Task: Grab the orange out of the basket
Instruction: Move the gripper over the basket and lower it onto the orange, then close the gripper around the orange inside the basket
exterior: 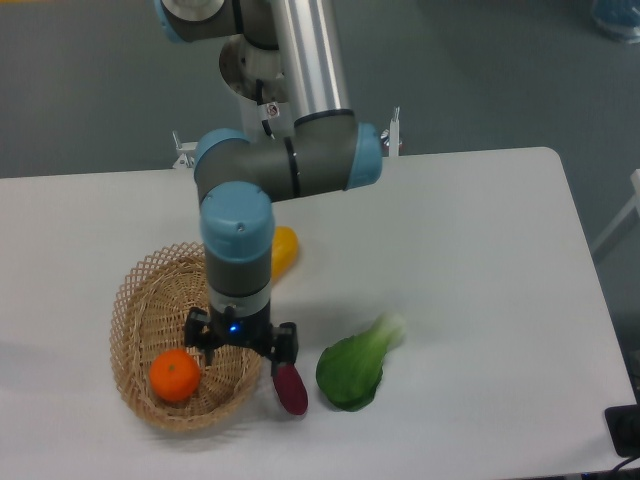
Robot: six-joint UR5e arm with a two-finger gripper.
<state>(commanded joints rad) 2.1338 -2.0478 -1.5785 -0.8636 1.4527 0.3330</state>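
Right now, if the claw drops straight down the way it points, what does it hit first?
Probably the basket, its right side near the rim; the claw is open and sits right of the orange. Depth is unclear from this one view.

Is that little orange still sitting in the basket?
Yes. The orange lies inside the basket, and the open gripper beside it is not touching it.
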